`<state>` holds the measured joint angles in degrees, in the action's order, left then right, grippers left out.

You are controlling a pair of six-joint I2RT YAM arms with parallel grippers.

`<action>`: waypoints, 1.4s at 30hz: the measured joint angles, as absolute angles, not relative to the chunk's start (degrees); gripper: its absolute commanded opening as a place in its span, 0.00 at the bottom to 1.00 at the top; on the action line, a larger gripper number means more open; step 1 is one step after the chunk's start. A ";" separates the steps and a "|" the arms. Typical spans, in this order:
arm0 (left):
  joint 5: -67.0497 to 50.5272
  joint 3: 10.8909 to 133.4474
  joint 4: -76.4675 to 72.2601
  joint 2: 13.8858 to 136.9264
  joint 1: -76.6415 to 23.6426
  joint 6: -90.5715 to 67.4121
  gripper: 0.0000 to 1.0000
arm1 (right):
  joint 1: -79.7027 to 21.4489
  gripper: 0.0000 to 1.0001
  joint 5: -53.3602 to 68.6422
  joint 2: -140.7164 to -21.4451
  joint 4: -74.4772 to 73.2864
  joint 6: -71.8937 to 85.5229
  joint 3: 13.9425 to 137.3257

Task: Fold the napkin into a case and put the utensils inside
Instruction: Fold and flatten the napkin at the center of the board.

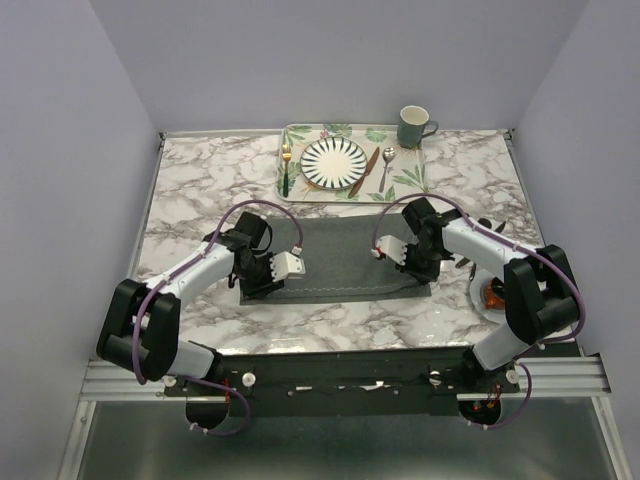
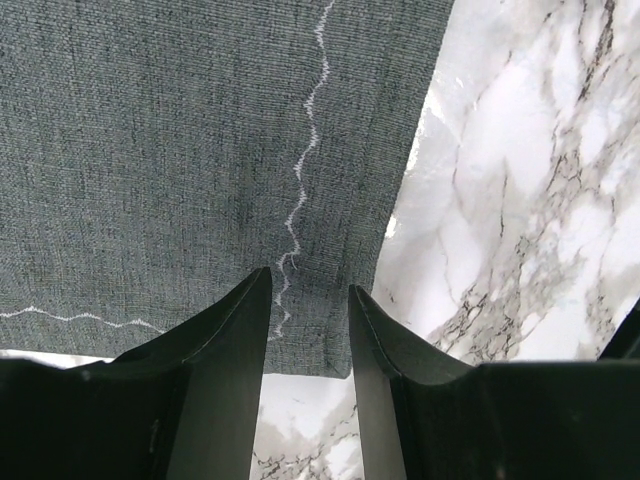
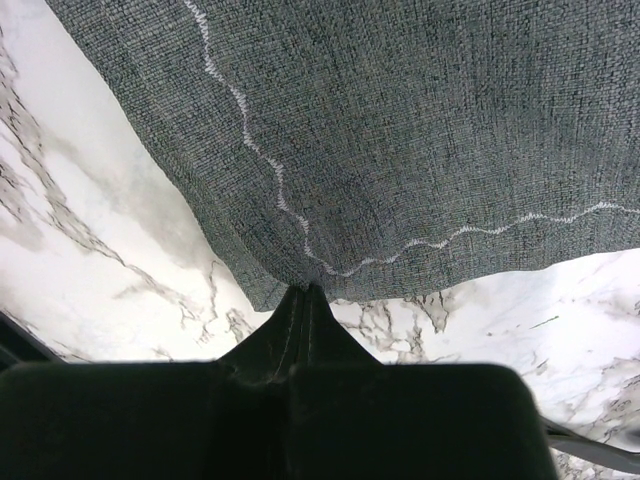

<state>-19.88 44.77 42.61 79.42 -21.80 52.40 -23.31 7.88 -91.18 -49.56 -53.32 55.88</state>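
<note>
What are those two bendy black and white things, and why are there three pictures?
They are two robot arms. One picture looks down from above. The other two come from small cameras on each arm's wrist. On the marble table lies a grey napkin. Behind it is a tray with a plate, fork, knife and spoon, plus a mug. The right end effector is shut, pinching a napkin corner. The left end effector is open around another corner.
</note>
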 measured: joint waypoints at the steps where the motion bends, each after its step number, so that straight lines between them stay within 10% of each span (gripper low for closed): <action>1: -19.86 44.77 42.39 79.46 -21.85 52.27 0.45 | -23.31 0.01 7.90 -91.20 -49.58 -53.15 55.88; 15: -18.63 44.75 41.43 80.73 -21.89 52.25 0.31 | -23.31 0.01 7.92 -91.44 -49.71 -52.58 56.01; 23: -18.59 44.71 41.78 80.71 -21.93 52.51 0.00 | -23.31 0.01 7.97 -91.53 -49.93 -52.58 56.16; 42: -18.74 46.17 49.19 74.74 -22.26 52.86 0.00 | -23.31 0.01 8.36 -89.12 -51.33 -52.66 55.92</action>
<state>-18.74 46.17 49.19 74.74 -22.26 52.86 -23.31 8.36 -89.12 -51.33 -52.66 55.92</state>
